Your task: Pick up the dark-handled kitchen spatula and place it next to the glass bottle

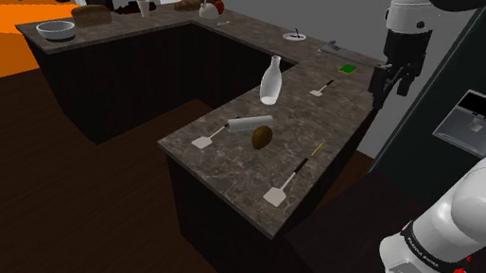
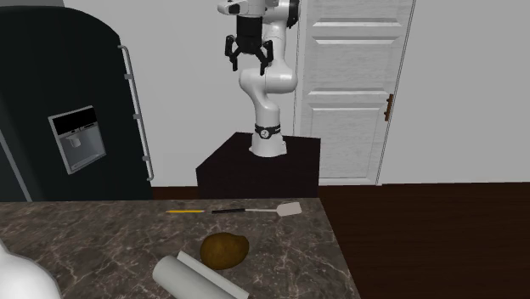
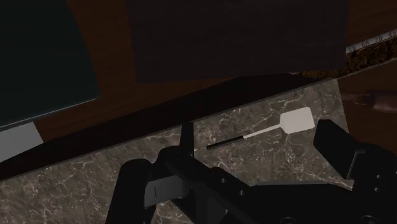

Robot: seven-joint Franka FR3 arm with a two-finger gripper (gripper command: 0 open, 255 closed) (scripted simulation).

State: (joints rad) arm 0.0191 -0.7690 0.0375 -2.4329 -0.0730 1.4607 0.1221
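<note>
The dark-handled spatula (image 1: 286, 184) lies flat near the counter's front corner, its white blade toward the edge. In the second exterior view the spatula (image 2: 255, 210) lies by the counter's far edge. The white glass bottle (image 1: 271, 79) stands upright farther back on the same counter, and a bit of the bottle (image 2: 19, 280) shows at the second exterior view's lower left. My gripper (image 1: 392, 83) hangs high above the counter's edge, open and holding nothing. The gripper (image 2: 247, 59) has its fingers spread. In the wrist view, the spatula (image 3: 264, 132) lies far below the gripper (image 3: 238, 167).
A pale rolling pin (image 1: 250, 122), a brown lump (image 1: 262, 137), a yellow pencil (image 1: 317, 148) and another dark-handled spatula (image 1: 205, 138) lie between bottle and target. Another small spatula (image 1: 321, 88) lies behind the bottle. A black fridge (image 2: 59, 110) stands beside the stand.
</note>
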